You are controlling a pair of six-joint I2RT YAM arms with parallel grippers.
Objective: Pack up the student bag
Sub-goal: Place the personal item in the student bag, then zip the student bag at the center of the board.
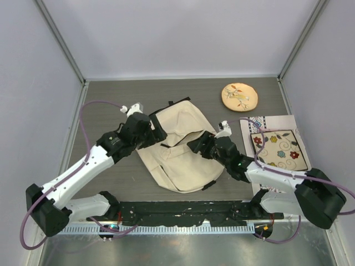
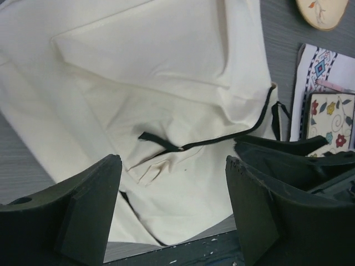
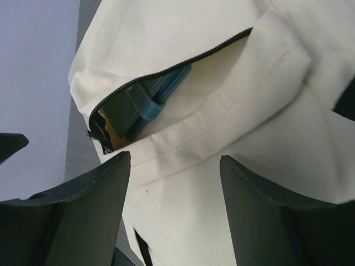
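Observation:
The cream student bag [image 1: 178, 152] lies flat in the middle of the table, its black zipper [image 2: 233, 134] running across it. In the right wrist view the zipper mouth [image 3: 166, 72] gapes, and a dark blue-green item [image 3: 148, 102] shows inside the student bag [image 3: 233, 111]. My left gripper [image 1: 160, 133] hovers at the bag's upper left edge, open, with only cloth beneath it [image 2: 173, 205]. My right gripper [image 1: 194, 143] is over the bag's right side, open too [image 3: 175, 188], nothing between its fingers. The two grippers face each other across the bag.
A round tan embroidered disc [image 1: 239, 96] lies at the back right. A flat floral mat [image 1: 279, 148] rests on a patterned sheet [image 1: 274, 123] right of the bag. The black rail [image 1: 183, 210] runs along the near edge. Grey walls close in the sides.

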